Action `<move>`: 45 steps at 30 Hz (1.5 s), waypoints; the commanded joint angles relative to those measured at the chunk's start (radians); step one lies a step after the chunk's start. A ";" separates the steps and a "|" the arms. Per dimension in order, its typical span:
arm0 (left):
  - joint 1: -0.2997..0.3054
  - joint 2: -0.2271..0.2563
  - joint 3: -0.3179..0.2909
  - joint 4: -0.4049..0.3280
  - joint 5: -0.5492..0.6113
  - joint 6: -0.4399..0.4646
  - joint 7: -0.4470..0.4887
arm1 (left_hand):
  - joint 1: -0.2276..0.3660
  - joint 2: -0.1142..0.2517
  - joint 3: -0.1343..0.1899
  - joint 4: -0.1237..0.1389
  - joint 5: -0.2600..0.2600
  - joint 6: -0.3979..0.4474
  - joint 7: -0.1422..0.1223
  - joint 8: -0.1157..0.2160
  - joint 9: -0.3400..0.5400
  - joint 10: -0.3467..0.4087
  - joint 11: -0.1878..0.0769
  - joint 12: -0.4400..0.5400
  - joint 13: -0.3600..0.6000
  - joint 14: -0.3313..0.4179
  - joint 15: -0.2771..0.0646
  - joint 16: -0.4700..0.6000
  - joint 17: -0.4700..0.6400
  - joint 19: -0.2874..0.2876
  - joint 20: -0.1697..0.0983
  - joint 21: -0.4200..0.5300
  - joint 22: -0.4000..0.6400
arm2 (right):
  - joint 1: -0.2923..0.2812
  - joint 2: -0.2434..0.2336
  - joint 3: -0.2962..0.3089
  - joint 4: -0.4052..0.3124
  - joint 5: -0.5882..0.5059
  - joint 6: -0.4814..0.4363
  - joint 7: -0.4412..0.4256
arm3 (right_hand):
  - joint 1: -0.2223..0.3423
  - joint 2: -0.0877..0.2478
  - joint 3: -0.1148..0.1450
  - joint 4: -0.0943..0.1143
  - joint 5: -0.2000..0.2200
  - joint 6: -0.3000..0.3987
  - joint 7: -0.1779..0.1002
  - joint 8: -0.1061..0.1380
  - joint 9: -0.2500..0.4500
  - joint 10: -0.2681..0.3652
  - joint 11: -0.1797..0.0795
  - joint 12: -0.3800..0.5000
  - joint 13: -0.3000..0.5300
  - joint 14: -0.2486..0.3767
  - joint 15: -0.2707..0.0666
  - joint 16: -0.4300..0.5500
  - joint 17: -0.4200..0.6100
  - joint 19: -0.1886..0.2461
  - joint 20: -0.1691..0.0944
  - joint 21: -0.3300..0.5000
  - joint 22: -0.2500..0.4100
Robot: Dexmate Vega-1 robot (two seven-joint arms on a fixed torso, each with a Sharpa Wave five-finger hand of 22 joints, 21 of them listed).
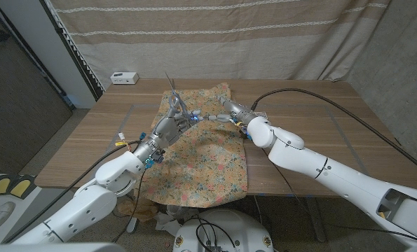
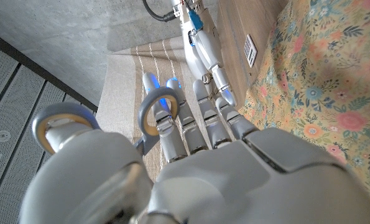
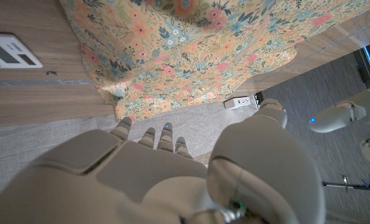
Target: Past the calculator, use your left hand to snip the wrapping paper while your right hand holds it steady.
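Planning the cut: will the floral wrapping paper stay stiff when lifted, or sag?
The floral wrapping paper probably sags: it drapes over the table's near edge. It looks thin and light, so with no hand pinning it, it may slide.

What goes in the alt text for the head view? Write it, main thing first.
The robot's left hand holds scissors with the blades pointing up over a floral sheet of wrapping paper spread on a wooden table. Its right hand reaches in at the sheet's far part. A small white box sits at the far left corner before a striped curtain.
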 commanded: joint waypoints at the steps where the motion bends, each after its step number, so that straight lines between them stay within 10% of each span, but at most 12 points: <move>1: -0.002 0.017 -0.010 -0.018 0.002 0.025 0.009 | 0.013 0.004 -0.002 -0.010 0.008 -0.030 0.041 0.001 0.001 0.096 -0.083 0.006 0.002 0.019 -0.144 -0.001 0.001 0.010 0.002 0.002 0.003 | 0.039 0.007 -0.054 -0.003 -0.077 -0.075 0.082 | -0.029 -0.010 -0.015 0.009 -0.005 -0.016 0.012 0.002 0.001 0.031 -0.050 0.016 0.002 -0.082 0.008 0.008 0.002 -0.058 0.013 0.001 0.000; 14: -0.009 0.013 -0.006 -0.010 -0.009 0.036 -0.001 | 0.018 0.006 -0.002 -0.013 0.012 -0.032 0.038 -0.001 0.002 0.095 -0.083 0.011 0.004 0.021 -0.151 -0.006 0.000 0.007 0.006 0.000 0.003 | 0.080 0.010 -0.094 -0.002 -0.121 -0.131 0.163 | -0.070 -0.030 -0.021 0.024 -0.014 -0.049 0.032 -0.002 0.001 0.011 0.085 0.007 -0.001 -0.093 0.046 0.005 0.000 -0.077 0.020 0.002 -0.001; 45: -0.038 0.011 0.017 0.006 -0.007 0.058 -0.011 | 0.023 0.013 0.000 -0.014 0.021 -0.021 0.038 0.002 0.003 0.102 -0.085 0.020 -0.001 0.046 -0.154 -0.008 -0.002 0.006 0.007 0.000 0.004 | 0.176 0.038 -0.211 0.050 -0.245 -0.176 0.337 | -0.099 -0.063 -0.026 0.030 -0.023 -0.063 0.027 0.002 0.001 -0.009 0.096 0.003 -0.004 -0.111 0.057 0.003 -0.001 -0.088 0.023 0.002 -0.002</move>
